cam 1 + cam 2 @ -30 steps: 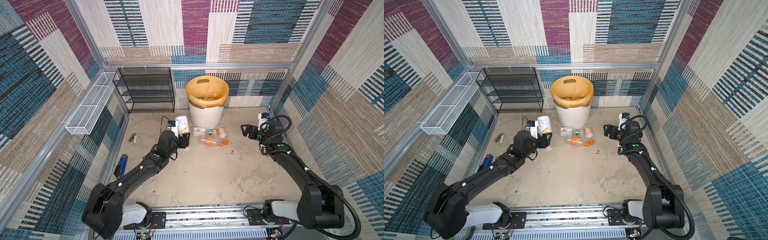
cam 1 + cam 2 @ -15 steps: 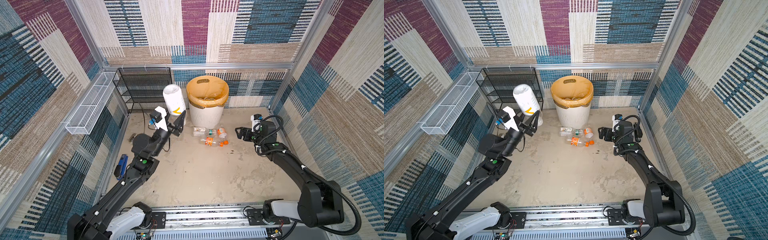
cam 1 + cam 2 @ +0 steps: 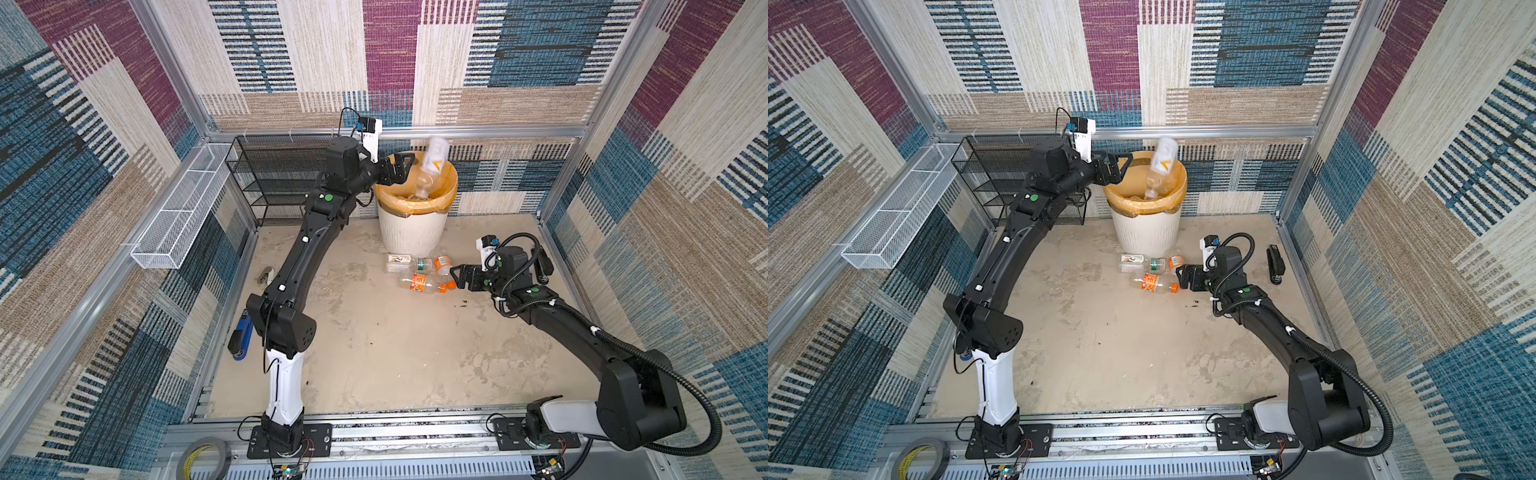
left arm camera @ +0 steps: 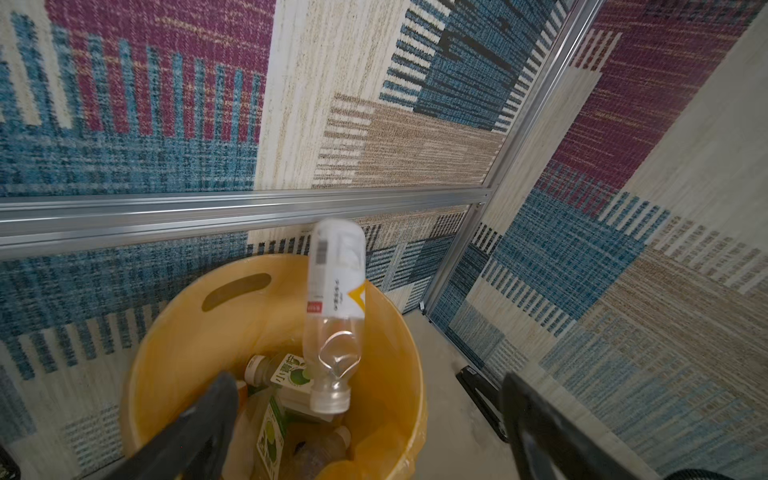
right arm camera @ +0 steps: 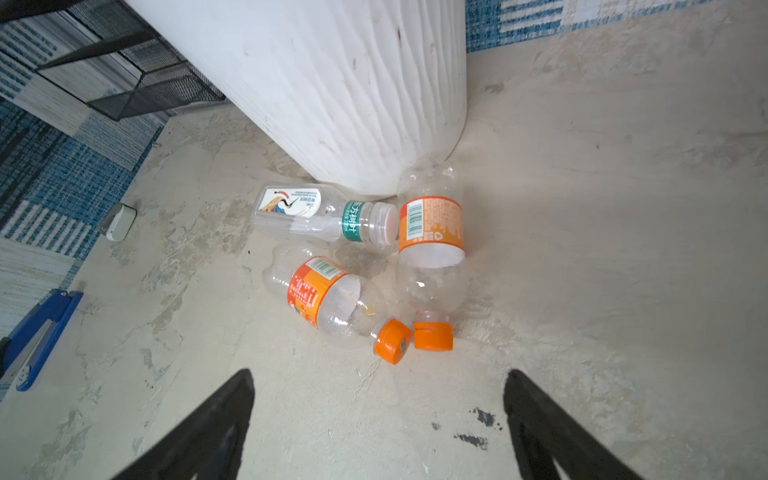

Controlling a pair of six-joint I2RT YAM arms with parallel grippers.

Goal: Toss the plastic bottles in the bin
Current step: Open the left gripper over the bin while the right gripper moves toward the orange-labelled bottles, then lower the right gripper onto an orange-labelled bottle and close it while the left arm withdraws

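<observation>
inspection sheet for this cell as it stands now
surface: beige floor, stained.
job's things: white-label bottle mid-air, cap-down over bin; more bottles inside; two orange-label bottles and a crane-label bottle lie at its base.
clutter: blue stapler, black stapler, tape roll.
grippers: left gripper open by bin rim; right gripper open, facing the orange-label bottles.
cables: wrist cable, corrugated hose; no snag seen.
surroundings: black mesh rack, white wire tray, carpeted walls.

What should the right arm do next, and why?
Probably ease the right gripper forward to straddle the orange-label bottle whose cap lies straight ahead: the jaws stand open and empty, and it lies on the floor beside the bin.
</observation>
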